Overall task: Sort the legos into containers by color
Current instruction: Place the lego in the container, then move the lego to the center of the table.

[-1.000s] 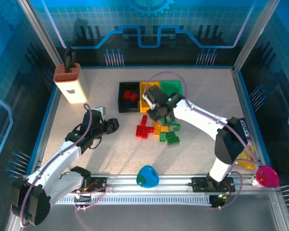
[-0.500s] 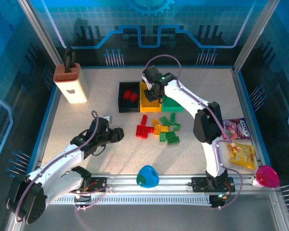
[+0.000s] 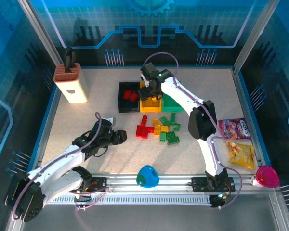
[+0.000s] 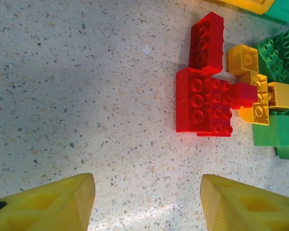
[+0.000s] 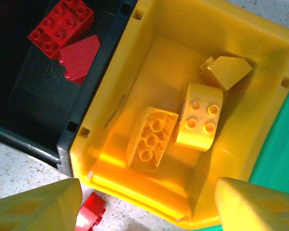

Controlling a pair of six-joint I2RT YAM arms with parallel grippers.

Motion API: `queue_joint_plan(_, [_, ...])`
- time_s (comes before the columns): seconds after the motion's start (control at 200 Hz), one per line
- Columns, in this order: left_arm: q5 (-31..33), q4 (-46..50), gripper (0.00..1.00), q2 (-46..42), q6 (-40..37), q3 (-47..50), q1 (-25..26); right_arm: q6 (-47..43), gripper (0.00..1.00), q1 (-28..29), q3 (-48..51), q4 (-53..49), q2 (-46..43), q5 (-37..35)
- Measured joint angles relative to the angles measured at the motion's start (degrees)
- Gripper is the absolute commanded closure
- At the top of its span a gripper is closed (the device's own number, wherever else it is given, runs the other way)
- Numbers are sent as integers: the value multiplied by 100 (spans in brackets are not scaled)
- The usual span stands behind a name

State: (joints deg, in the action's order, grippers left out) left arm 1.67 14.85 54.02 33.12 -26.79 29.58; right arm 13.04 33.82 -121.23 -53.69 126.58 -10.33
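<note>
Glossy plastic legos (image 4: 202, 103), shiny yellow plastic bin (image 5: 265, 72), matt speckled tabletop (image 4: 86, 72)

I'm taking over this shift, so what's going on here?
Colour sorting is under way. The right gripper hangs open above the yellow bin, which holds three yellow legos; the black bin holds red legos. The left gripper, open and empty, hovers over the table near the unsorted pile.

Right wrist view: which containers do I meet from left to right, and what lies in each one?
Black plastic bin with two red plastic bricks → yellow plastic bin with three yellow plastic bricks → green plastic bin, contents out of sight.
</note>
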Motion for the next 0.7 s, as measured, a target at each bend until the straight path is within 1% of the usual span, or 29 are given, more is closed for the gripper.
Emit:
queue_joint_plan(0.085, [-2, -39, 38, 162, -7, -4, 20, 39, 28, 26, 492, 155, -472, 31])
queue_joint_plan(0.165, [-9, -74, 38, 407, -20, -13, 39, 92, 30, 74, 1128, 389, -1091, 50])
queue_joint_plan(0.225, [-39, -81, 38, 612, -26, -52, 61, 140, 31, 127, 1746, 675, -1652, 118])
queue_joint_plan(0.31, [-72, -83, 38, 994, -55, -256, 109, 256, 36, 212, 2691, 1078, -2437, 238])
queue_joint_plan(0.41, [-105, -125, 43, 1475, -127, -614, 170, 487, 42, 267, 3633, 1447, -3132, 341])
queue_joint_plan(0.57, [-114, -190, 50, 2302, -221, -1237, 221, 944, 46, 321, 5263, 1987, -4019, 459])
queue_joint_plan(0.7, [-109, -168, 52, 2940, -308, -1716, 227, 1246, 49, 376, 6190, 2146, -4553, 476])
